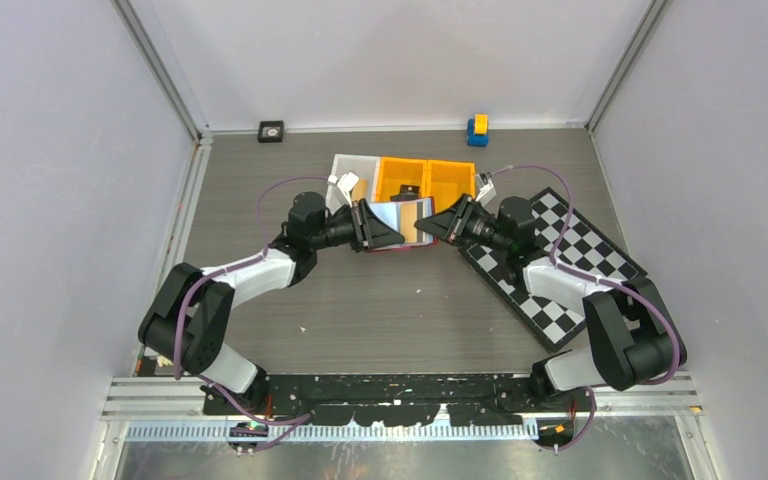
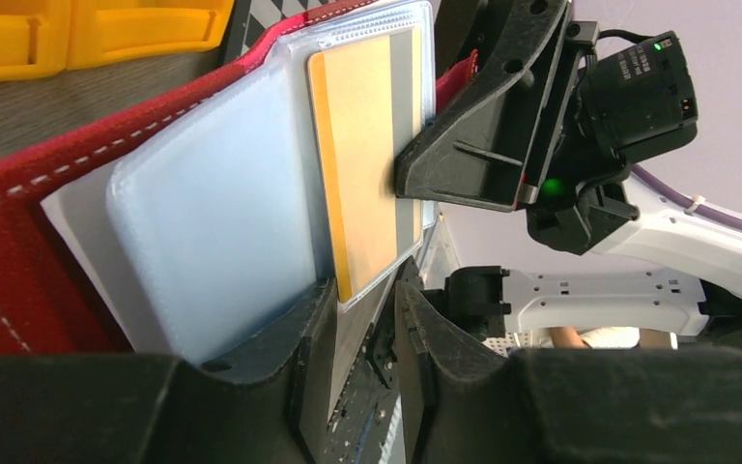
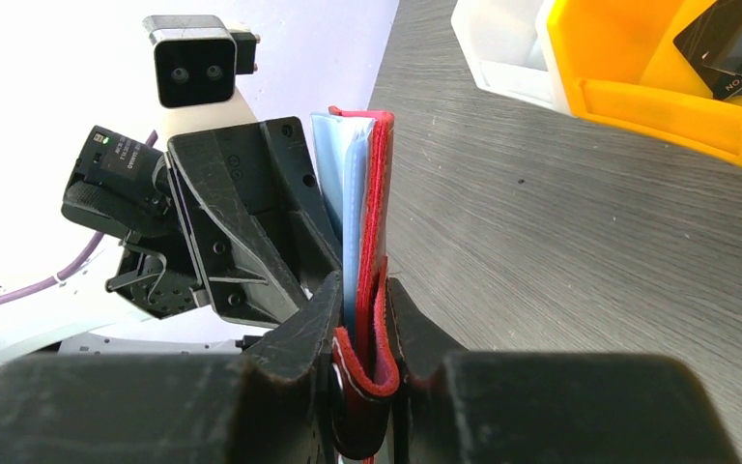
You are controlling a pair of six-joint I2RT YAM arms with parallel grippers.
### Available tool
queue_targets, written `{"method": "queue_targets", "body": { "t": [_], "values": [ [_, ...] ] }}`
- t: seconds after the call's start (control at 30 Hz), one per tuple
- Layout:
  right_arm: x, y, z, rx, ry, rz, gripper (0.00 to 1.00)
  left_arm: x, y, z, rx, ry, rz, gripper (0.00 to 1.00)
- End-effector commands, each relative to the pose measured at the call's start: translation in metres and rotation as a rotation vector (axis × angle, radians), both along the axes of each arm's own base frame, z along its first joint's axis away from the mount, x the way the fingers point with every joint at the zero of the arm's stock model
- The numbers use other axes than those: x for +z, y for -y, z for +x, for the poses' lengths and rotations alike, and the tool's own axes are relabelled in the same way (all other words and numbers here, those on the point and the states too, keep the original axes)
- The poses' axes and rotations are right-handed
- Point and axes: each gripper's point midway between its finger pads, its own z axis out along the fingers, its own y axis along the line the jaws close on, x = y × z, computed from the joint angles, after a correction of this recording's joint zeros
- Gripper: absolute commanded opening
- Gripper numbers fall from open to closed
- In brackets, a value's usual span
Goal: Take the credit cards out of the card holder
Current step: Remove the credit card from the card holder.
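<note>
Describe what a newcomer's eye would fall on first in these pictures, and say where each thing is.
The red card holder stands out first, held open over the middle of the table between the left gripper and the right gripper, which is clamped on its edge. Next comes the tan credit card in a clear sleeve, its lower end between the left gripper's fingers. Behind sit bright orange bins.

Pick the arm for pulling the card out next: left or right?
Likely left. The left gripper straddles the card edge, while the right gripper is clamped on the holder, bracing it.
</note>
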Motion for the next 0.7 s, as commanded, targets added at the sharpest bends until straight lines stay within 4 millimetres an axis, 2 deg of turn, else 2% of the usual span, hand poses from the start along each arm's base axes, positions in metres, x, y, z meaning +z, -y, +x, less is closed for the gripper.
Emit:
{"method": "queue_targets", "body": {
  "t": [0.0, 0.3, 0.67],
  "values": [
    [0.022, -0.006, -0.003, 0.038, 0.081, 0.040, 0.01, 0.026, 0.005, -0.004, -0.048, 0.069, -0.089, 0.29],
    [0.007, -0.009, 0.000, 0.033, 0.049, -0.015, 0.00, 0.049, -0.001, -0.005, -0.072, 0.081, -0.226, 0.20],
    [0.004, -0.019, -0.005, 0.065, 0.062, -0.040, 0.00, 0.051, 0.001, -0.006, -0.098, 0.075, -0.256, 0.20]
  ]
}}
